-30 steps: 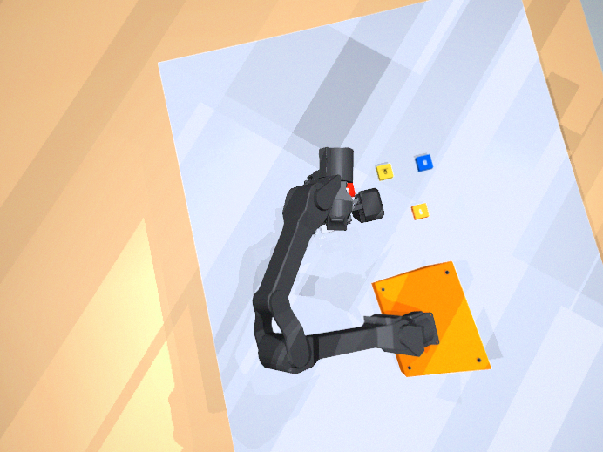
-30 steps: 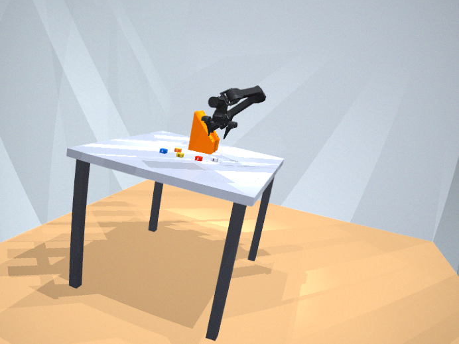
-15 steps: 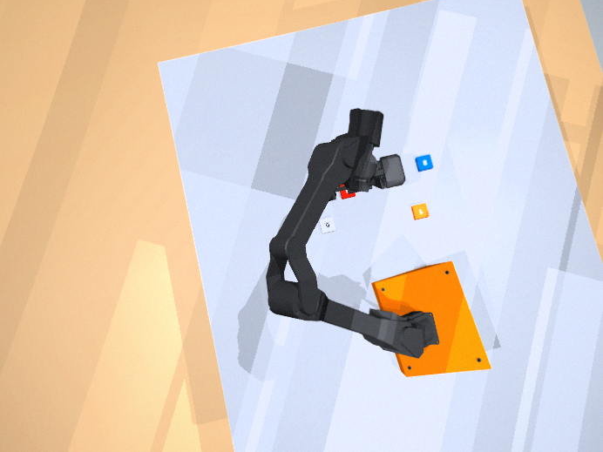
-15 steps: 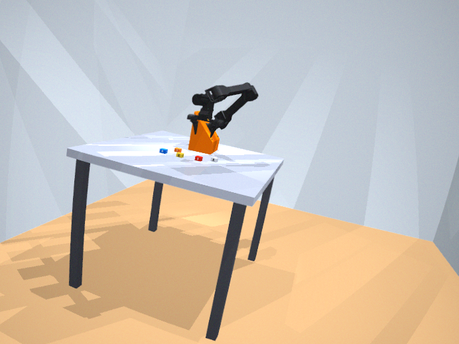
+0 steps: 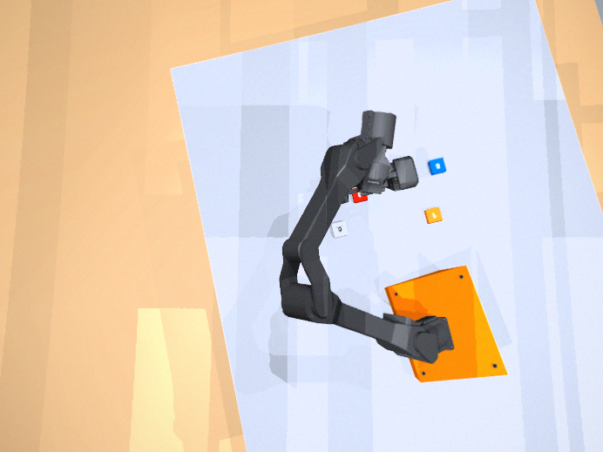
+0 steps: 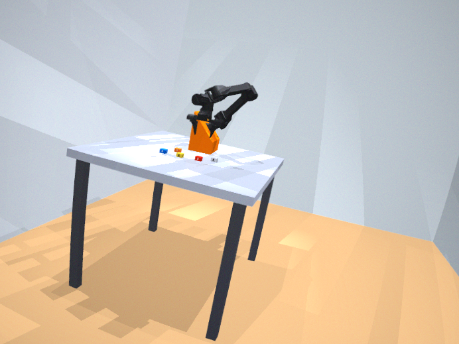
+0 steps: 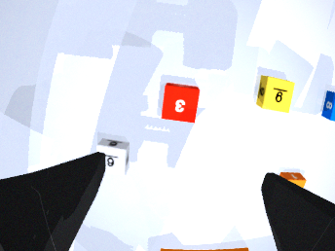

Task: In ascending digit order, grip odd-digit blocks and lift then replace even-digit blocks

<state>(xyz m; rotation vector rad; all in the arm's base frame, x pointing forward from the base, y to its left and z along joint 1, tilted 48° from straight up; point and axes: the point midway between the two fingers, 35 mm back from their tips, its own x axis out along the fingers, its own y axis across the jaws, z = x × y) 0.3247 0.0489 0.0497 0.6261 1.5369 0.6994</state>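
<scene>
My gripper (image 6: 202, 135) (image 7: 187, 173) is open and empty, well above the table. A red block (image 5: 360, 197) (image 6: 198, 158) (image 7: 180, 103) shows 3, beyond the gap between the fingertips in the wrist view. An orange block (image 5: 432, 215) (image 6: 178, 150) (image 7: 293, 178) shows 1, partly behind the right finger there. A yellow block (image 6: 180, 154) (image 7: 277, 94) shows an underlined 6; the arm hides it in the top view. A blue block (image 5: 437, 165) (image 6: 163, 150) (image 7: 331, 105) shows 8, cut by the wrist view's edge. A white block (image 5: 339, 229) (image 6: 214, 160) (image 7: 113, 157) shows an underlined 9, beside the left fingertip.
The arm's orange base (image 5: 452, 300) (image 6: 201, 141) stands on the pale table (image 5: 211, 120) (image 6: 126, 164). The blocks lie apart from each other, on the side of the base under the gripper. Patchy shadows cross the table top.
</scene>
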